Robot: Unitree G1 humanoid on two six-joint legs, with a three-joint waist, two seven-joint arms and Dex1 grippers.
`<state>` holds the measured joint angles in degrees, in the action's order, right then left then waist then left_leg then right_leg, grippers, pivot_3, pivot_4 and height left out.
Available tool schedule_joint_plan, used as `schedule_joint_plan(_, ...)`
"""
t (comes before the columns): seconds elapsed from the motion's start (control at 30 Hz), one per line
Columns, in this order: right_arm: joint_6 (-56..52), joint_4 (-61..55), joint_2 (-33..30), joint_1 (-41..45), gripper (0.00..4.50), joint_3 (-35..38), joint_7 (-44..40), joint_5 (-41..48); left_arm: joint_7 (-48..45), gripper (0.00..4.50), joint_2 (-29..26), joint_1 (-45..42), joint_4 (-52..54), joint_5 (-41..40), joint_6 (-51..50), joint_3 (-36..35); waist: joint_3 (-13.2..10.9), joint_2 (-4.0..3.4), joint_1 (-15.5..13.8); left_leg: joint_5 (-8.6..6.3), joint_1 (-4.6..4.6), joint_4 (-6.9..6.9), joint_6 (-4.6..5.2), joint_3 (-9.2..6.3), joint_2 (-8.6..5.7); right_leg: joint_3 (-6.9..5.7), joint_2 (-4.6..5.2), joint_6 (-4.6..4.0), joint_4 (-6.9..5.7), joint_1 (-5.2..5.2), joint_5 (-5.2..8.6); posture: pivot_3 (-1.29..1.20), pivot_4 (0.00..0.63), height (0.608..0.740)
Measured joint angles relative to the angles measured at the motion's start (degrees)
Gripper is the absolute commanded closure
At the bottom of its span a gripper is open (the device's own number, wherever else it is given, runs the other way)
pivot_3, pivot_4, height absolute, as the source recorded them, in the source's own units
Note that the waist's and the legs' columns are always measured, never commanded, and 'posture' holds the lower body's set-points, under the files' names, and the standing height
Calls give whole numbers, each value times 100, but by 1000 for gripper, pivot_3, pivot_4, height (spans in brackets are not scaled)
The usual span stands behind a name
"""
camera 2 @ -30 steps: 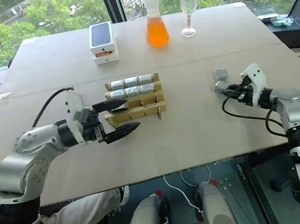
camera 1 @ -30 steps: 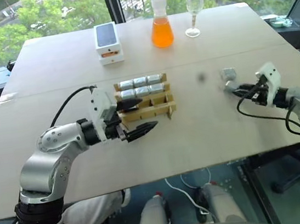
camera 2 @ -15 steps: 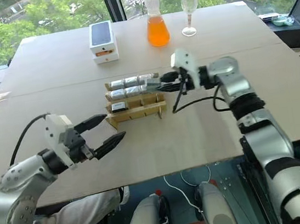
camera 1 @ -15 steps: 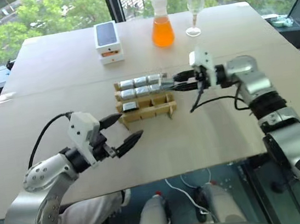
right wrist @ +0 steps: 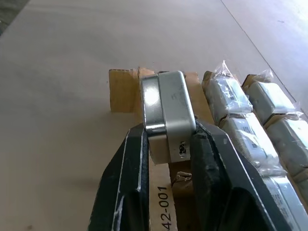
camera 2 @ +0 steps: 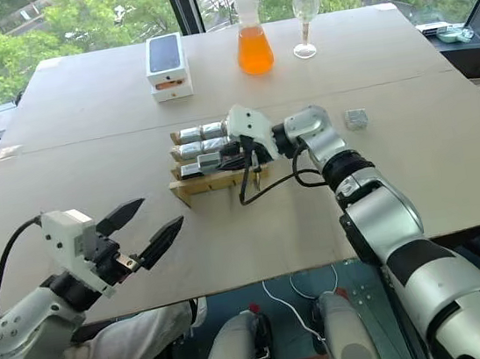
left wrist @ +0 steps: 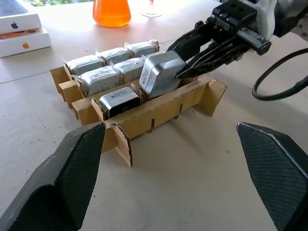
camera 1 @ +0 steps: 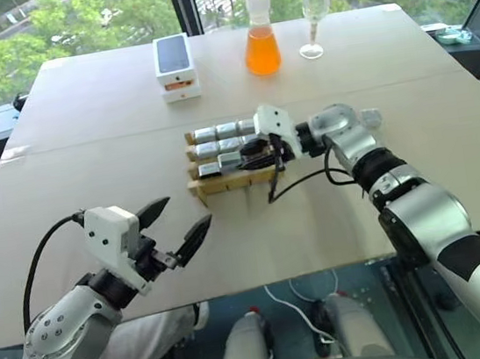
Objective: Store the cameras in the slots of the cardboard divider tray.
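Cardboard divider tray (right wrist: 166, 211): black printed digits "42-001", cut off at the view's edge.
White phone boxes (left wrist: 24, 32): a logo on each side, no readable words.

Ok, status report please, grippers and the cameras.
Right gripper shut on a camera, over the cardboard divider tray. Left gripper open, clear of the tray. One loose camera on the table. Nothing in the way.
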<state>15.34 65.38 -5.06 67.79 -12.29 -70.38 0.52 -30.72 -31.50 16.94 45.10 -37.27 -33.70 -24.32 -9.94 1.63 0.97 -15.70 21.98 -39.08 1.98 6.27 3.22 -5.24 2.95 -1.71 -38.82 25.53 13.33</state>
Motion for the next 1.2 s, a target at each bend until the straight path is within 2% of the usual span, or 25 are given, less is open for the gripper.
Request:
schedule_joint_plan(0.43,663,773,121,326,3830,-71,578,-746,103,0,-86,-44,0,-119,16,-47,-1,-2,20,0,0,4,0,-1,1,-1,0,-1,2,1,1,0,150,740)
schedule_joint_plan(0.47,663,788,134,334,2794,-67,576,-752,104,0,-87,-34,0,-121,16,-53,-1,-2,20,0,0,4,0,-1,1,-1,0,-1,2,1,1,0,150,740)
schedule_joint_plan(0.5,658,806,156,335,2443,-44,576,-753,106,0,-95,-22,0,-122,16,-55,-1,-2,20,0,0,4,0,-2,1,-1,0,-1,2,1,1,0,150,740)
schedule_joint_plan(0.53,650,832,186,335,1824,-22,574,-750,107,0,-112,-17,0,-122,16,-55,-2,-2,21,0,0,4,-1,-1,1,-1,0,-1,2,1,1,0,150,740)
schedule_joint_plan(0.6,596,843,263,335,1006,109,558,-684,108,0,-149,-25,0,-129,16,-55,-2,-4,23,0,0,5,-1,-2,2,-1,0,-1,2,2,1,0,150,740)
schedule_joint_plan(0.8,222,675,2,343,1006,753,157,-124,105,0,-201,-74,0,-220,16,-50,-3,-4,-14,-1,8,6,0,-10,-2,-12,8,-1,10,0,0,0,150,740)
schedule_joint_plan(0.9,22,497,-294,342,1006,1078,319,92,102,0,-223,-192,-3,-225,17,18,-4,-6,-15,-1,12,6,0,-14,-3,-15,10,-1,13,0,0,0,150,740)
schedule_joint_plan(0.97,-189,360,-551,329,1006,1355,613,282,101,0,-228,-360,-22,-227,19,106,-4,-6,-21,0,14,6,0,-18,-3,-19,9,-1,15,-1,0,0,150,740)
schedule_joint_plan(1.07,-417,174,-1219,82,1006,1850,1788,475,24,0,-352,-836,-231,-218,18,426,-4,-6,-44,0,22,6,0,-25,-6,-26,10,-1,22,-2,0,0,150,740)
schedule_joint_plan(1.2,-599,-38,-1677,-394,1006,2145,2906,479,-92,0,-527,-1047,-420,-202,23,479,-5,-8,14,0,20,18,0,-17,-6,-20,5,1,30,1,0,0,150,740)
